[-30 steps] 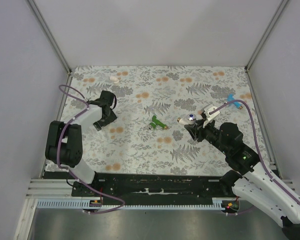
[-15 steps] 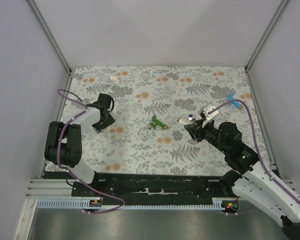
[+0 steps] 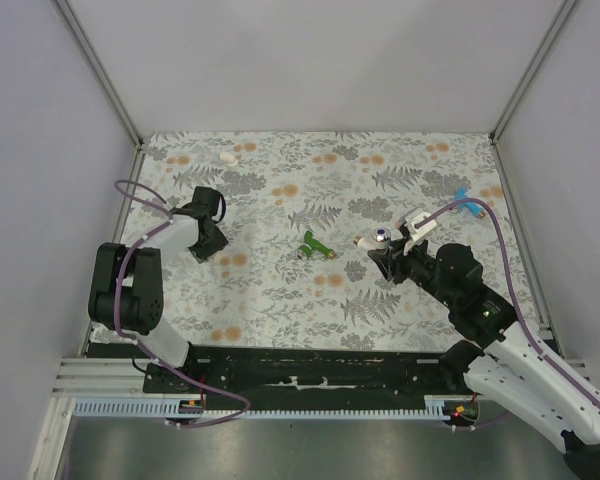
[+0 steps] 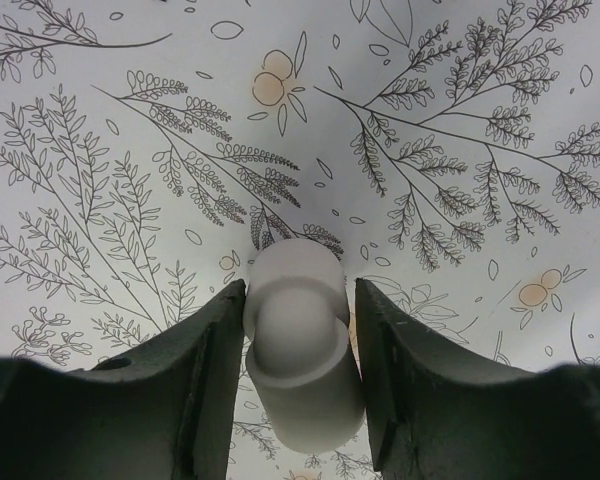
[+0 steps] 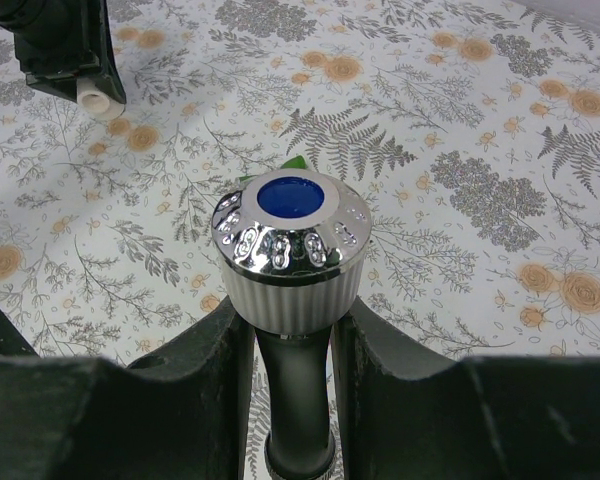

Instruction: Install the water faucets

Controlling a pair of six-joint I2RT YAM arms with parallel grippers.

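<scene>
Faucet work at the picking-up step, by the look of it. On the right side, right gripper (image 5: pixel 292 320) closed narrow on the white faucet (image 5: pixel 291 240), holding it just under the ribbed white collar, with chrome cap and blue button turned up to the wrist camera. Held above the tabletop (image 3: pixel 280 290), right of the middle, probably to leave the threaded end free for screwing; that end visible from above, pointing left.

On the left side, left gripper (image 4: pixel 300 295) roughly half closed around a short white pipe fitting (image 4: pixel 298 350), both fingers seeming to touch its round wall. Grips it across the body, most likely to pick it up for the screwing-in. Resting on the tabletop or hanging just over it: impossible to tell.

Well apart from each other, the two grippers, so probably calling for a meeting near the middle next.

Between them, lying on the tabletop, a green faucet (image 3: pixel 315 245); near the far right edge, a blue faucet (image 3: pixel 462 194). Both apart from any gripper, likely waiting for their turn.
</scene>
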